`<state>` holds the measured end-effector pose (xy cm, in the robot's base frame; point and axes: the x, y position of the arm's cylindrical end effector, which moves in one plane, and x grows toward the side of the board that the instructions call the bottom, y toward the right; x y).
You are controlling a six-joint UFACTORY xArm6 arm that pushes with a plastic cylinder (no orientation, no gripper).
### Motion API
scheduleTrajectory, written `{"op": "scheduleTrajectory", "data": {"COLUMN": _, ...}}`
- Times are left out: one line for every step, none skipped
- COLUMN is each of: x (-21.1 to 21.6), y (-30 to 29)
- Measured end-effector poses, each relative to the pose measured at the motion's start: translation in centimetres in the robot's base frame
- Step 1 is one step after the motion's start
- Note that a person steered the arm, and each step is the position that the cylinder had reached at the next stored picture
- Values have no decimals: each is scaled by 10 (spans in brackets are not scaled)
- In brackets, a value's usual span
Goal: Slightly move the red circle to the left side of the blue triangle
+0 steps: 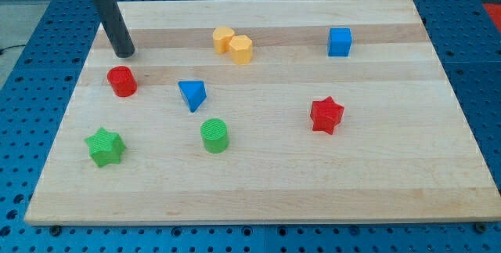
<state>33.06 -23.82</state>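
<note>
The red circle (122, 81) is a short red cylinder at the board's left side. The blue triangle (192, 95) lies to its right and slightly lower, a clear gap between them. My tip (125, 52) rests on the board just above the red circle, close to it but apart. The dark rod rises from the tip toward the view's top left.
Two yellow blocks (233, 45) touch each other at top centre. A blue cube (340, 41) is at top right. A red star (326, 115) is at right of centre. A green circle (214, 135) and a green star (105, 146) lie lower left. The wooden board (438, 182) sits on a blue perforated table.
</note>
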Motion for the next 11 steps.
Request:
{"op": "scheduleTrajectory", "data": {"x": 14, "y": -15}}
{"op": "scheduleTrajectory", "data": {"x": 53, "y": -17}}
{"op": "scheduleTrajectory", "data": {"x": 64, "y": -17}}
{"op": "scheduleTrajectory", "data": {"x": 73, "y": -2}}
{"op": "scheduleTrajectory", "data": {"x": 77, "y": 0}}
{"op": "scheduleTrajectory", "data": {"x": 78, "y": 1}}
{"op": "scheduleTrajectory", "data": {"x": 88, "y": 4}}
{"op": "scheduleTrajectory", "data": {"x": 88, "y": 5}}
{"op": "scheduleTrajectory", "data": {"x": 88, "y": 14}}
{"op": "scheduleTrajectory", "data": {"x": 92, "y": 10}}
{"op": "scheduleTrajectory", "data": {"x": 109, "y": -5}}
